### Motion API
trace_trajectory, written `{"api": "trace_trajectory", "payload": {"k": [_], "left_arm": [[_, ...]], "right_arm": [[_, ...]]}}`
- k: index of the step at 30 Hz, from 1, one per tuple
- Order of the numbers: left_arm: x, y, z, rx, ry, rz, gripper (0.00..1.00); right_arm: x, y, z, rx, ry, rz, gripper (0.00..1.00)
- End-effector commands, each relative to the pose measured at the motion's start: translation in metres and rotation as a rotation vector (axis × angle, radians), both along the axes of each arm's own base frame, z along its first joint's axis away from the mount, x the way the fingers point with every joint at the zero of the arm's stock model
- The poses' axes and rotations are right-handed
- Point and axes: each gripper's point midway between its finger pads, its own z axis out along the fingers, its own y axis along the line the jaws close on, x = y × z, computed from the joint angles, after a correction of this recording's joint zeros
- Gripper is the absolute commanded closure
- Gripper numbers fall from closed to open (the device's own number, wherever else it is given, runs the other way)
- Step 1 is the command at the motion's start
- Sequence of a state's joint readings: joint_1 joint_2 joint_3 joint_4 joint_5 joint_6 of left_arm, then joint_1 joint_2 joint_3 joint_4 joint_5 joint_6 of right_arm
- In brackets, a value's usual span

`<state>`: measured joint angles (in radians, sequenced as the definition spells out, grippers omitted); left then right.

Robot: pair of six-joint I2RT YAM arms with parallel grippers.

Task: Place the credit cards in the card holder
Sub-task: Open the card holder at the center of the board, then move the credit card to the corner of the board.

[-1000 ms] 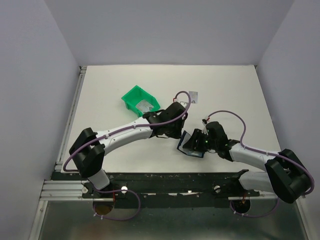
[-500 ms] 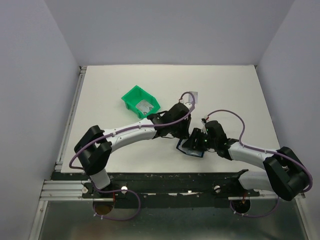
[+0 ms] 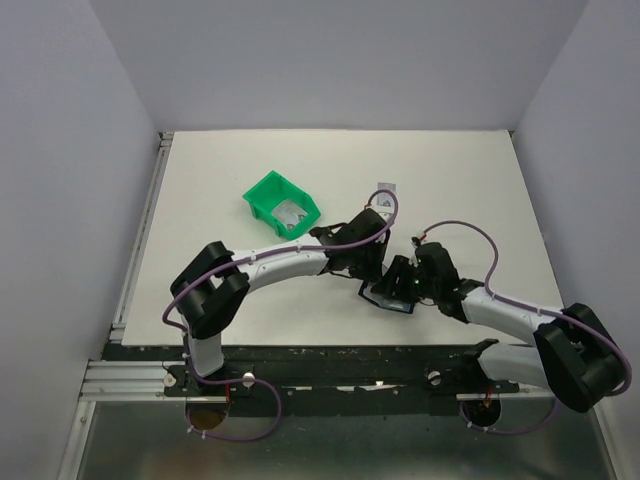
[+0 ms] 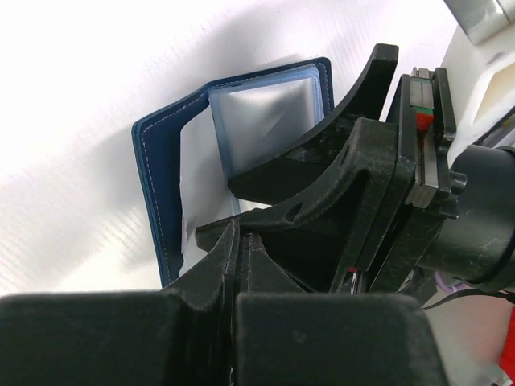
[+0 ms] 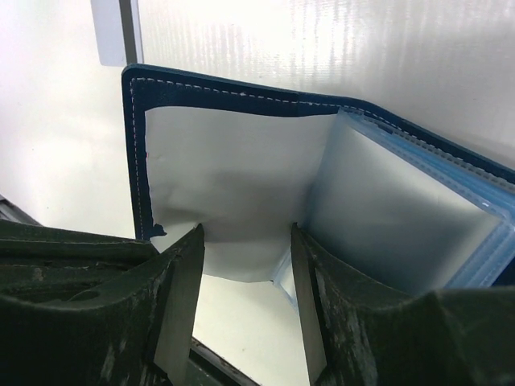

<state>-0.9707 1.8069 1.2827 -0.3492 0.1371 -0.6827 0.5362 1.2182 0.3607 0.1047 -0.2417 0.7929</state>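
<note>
On the white counter (image 3: 450,180), the navy-blue folding card holder (image 5: 241,104) sits open beneath the spread right gripper (image 5: 245,265). The left gripper (image 4: 240,241) shows fingers nearly touching; what it holds, if anything, cannot be told.

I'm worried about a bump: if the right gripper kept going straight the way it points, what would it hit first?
Most likely the card holder: the right gripper points at its open pale inner panel, with nothing else showing in between. How far off is hard to judge.
</note>
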Motion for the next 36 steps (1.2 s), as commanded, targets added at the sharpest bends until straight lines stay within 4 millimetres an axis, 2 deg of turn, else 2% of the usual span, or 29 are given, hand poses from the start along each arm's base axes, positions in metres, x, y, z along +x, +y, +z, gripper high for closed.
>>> {"api": "trace_trajectory", "payload": {"k": [1,10,17,21,28,36], "left_arm": [[-0.005,0.011,-0.045,0.124,0.061,0.017,1.00],[-0.008,0.015,-0.069,0.180,0.103,0.009,1.00],[-0.005,0.011,-0.066,0.185,0.105,0.001,1.00],[-0.005,0.007,-0.063,0.176,0.105,0.000,1.00],[-0.003,0.008,-0.055,0.167,0.089,0.007,1.00],[-0.004,0.013,-0.050,0.166,0.077,0.018,1.00]], "right_arm": [[-0.019,-0.005,-0.002,-0.028,0.010,0.053,0.41],[-0.023,-0.016,0.029,-0.034,-0.076,0.047,0.41],[-0.025,-0.019,0.045,-0.021,-0.131,0.051,0.41],[-0.026,-0.027,0.043,-0.051,-0.118,0.023,0.45],[-0.028,-0.059,0.030,-0.181,-0.061,-0.122,0.60],[-0.030,-0.086,0.024,-0.281,-0.027,-0.240,0.62]]}}
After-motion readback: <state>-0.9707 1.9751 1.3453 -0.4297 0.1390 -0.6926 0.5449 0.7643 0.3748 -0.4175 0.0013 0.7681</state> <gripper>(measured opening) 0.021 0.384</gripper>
